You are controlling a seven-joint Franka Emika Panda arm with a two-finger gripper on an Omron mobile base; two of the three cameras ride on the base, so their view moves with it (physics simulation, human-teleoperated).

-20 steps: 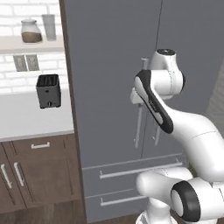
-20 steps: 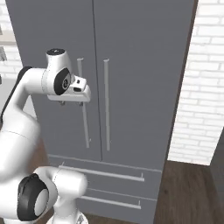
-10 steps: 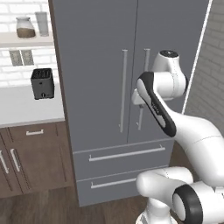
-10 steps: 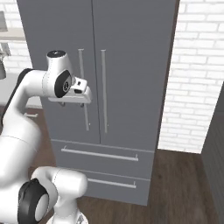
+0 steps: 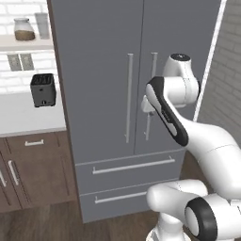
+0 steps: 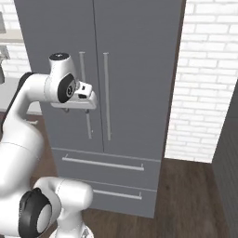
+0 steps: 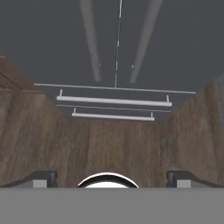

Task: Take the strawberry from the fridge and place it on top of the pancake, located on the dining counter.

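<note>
Since a second ago the base has rolled over, so the fridge (image 5: pixel 136 108) now sits slightly further left in both base views; that's the cameras moving, not the fridge. Its doors are shut, both drawers too.

Gripper (image 7: pixel 112 177) is pointing downward in front of the fridge, fingers (image 7: pixel 41 178) spread wide apart with nothing between them and touching nothing. From the hand view you look down past the tips at the wood floor (image 7: pixel 109 144), with the two drawer handles and the bottoms of the long door handles further up.

Left base view also catches the toaster (image 5: pixel 43 89) on the white countertop (image 5: pixel 23 115) left of the fridge, plus a jar (image 5: pixel 23 29) on the shelf above it. Right base view gives you the white brick wall (image 6: pixel 204 79) on the fridge's other side.

Hand hangs just in front of the door handles, around mid-door height.
</note>
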